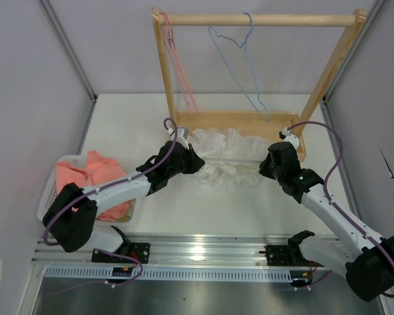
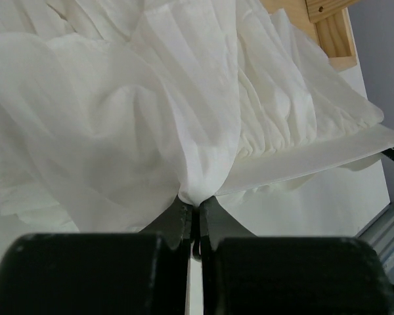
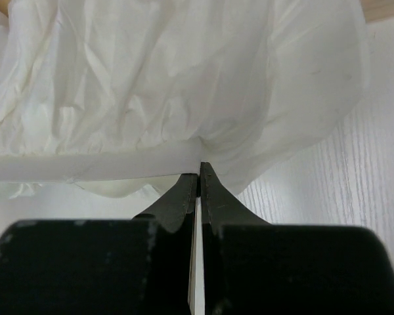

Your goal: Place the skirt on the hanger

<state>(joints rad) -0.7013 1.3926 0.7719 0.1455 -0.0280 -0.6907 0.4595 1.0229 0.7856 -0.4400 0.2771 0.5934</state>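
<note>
The white crinkled skirt (image 1: 231, 156) hangs stretched between my two grippers just in front of the wooden rack's base. My left gripper (image 1: 192, 159) is shut on the skirt's left edge; in the left wrist view the fabric (image 2: 151, 118) bunches into the closed fingertips (image 2: 196, 202). My right gripper (image 1: 269, 163) is shut on the skirt's right edge; in the right wrist view the hem (image 3: 118, 164) runs into the closed tips (image 3: 199, 172). The light-blue wire hanger (image 1: 240, 62) hangs by its hook from the rack's top bar, above and behind the skirt.
The wooden rack (image 1: 259, 20) stands at the back, with a pink wire hanger (image 1: 180, 65) on its left end. A white basket (image 1: 62, 180) holding salmon-pink cloth (image 1: 95, 177) sits at the left. Grey walls close both sides.
</note>
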